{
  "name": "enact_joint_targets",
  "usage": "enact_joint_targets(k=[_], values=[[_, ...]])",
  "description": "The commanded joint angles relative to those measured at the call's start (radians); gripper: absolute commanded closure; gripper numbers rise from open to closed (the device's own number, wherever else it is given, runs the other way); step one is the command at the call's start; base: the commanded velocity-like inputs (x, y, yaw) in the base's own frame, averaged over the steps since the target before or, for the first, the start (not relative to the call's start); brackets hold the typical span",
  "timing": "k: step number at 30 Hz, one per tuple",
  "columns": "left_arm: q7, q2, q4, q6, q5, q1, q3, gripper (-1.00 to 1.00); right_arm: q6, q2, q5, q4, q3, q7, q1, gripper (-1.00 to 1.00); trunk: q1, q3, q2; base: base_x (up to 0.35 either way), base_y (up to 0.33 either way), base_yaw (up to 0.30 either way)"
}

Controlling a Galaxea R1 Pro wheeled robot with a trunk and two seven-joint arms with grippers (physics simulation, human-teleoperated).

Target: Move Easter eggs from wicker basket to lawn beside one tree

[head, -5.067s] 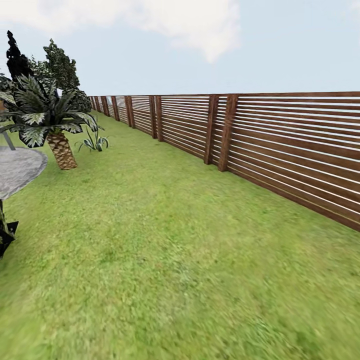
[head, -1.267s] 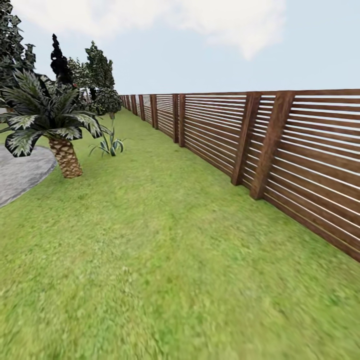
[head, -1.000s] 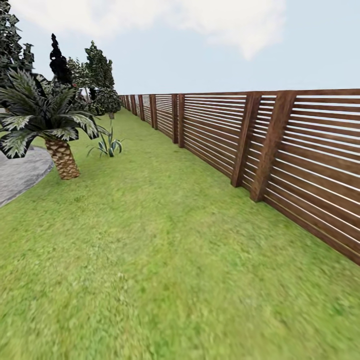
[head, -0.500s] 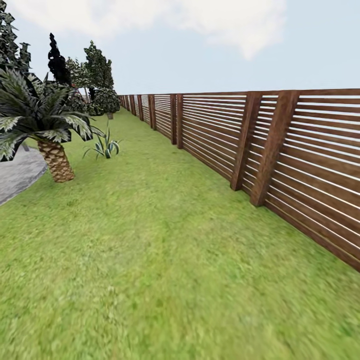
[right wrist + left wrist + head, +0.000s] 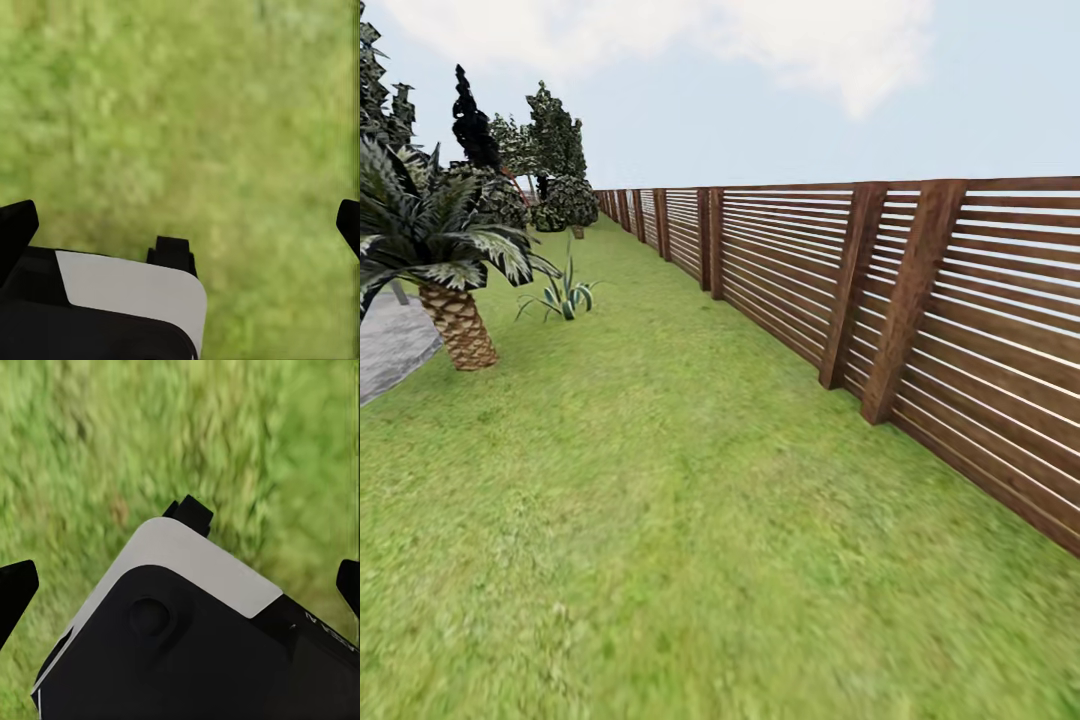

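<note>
Green lawn (image 5: 660, 480) covers most of the head view, blurred underfoot. Brown slatted fence (image 5: 920, 310) runs along its right side into the distance. Palm (image 5: 440, 250) stands at left beside a grey paved patch (image 5: 390, 345); small spiky plant (image 5: 565, 297) just beyond. Left gripper (image 5: 180, 585) and right gripper (image 5: 180, 225): fingers spread wide, nothing held, grass below.

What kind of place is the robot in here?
Most likely a back garden: a wide lawn, a long slatted wooden fence along its right side, and a palm with more trees farther off.
</note>
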Motion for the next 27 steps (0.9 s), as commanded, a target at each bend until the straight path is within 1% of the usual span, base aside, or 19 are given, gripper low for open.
enact_joint_targets(k=[1, 13, 27], values=[[0.003, 0.0, 0.001, 0.001, -0.006, -0.001, 0.008, -1.0, -0.005, -0.001, 0.006, 0.003, 0.002, 0.0, -0.001, -1.0, 0.001, -0.001, 0.0, 0.304, -0.119, 0.0], [0.003, -0.001, 0.001, 0.001, -0.006, -0.001, 0.008, -1.0, -0.005, -0.001, 0.013, 0.001, 0.002, 0.0, -0.001, -1.0, 0.001, -0.002, 0.0, 0.304, -0.119, 0.007], [0.002, -0.001, 0.001, 0.001, -0.006, -0.001, 0.008, -1.0, -0.005, -0.001, 0.012, 0.001, 0.002, 0.0, -0.001, -1.0, 0.001, -0.016, 0.0, 0.306, -0.108, 0.202]])
